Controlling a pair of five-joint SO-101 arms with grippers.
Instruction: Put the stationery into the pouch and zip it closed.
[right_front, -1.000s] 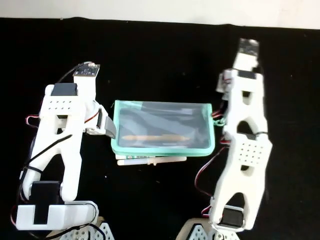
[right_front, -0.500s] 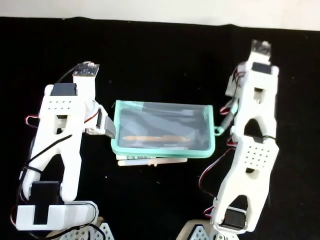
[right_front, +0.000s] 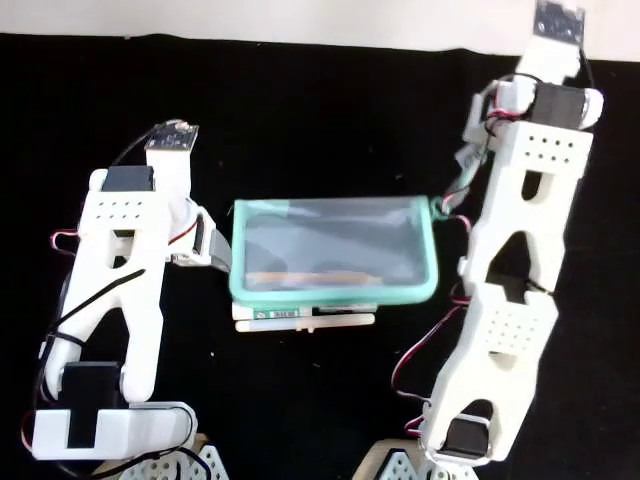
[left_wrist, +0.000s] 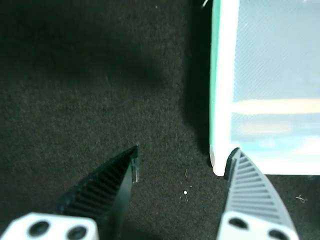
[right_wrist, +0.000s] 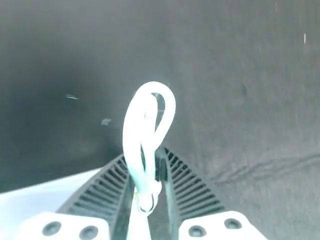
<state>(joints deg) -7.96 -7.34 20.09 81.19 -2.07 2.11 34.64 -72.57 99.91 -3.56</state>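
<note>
Pouch (right_front: 333, 250): centre of the desk (right_front: 300, 110); I see a pencil (right_front: 305, 277) under it.
Left claw (left_wrist: 185, 152): I read it spread wide, at the pouch's corner.
Right claw (right_wrist: 146, 162): clamped on the zip loop (right_wrist: 150, 115).

Clear pouch (right_front: 335, 245) with mint-green border; tan pencil (right_front: 310, 277) beneath it; white stationery (right_front: 305, 318) at its 6 o'clock edge; pale mint pull loop (right_wrist: 150, 115); black table (right_front: 320, 120); left gripper (left_wrist: 184, 149) and right gripper (right_wrist: 145, 155) black-ridged, on white arms (right_front: 120, 250).

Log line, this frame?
left gripper: open, at pouch corner | right gripper: shut on zip pull | pencil: under pouch | white items: outside, at pouch edge
</note>
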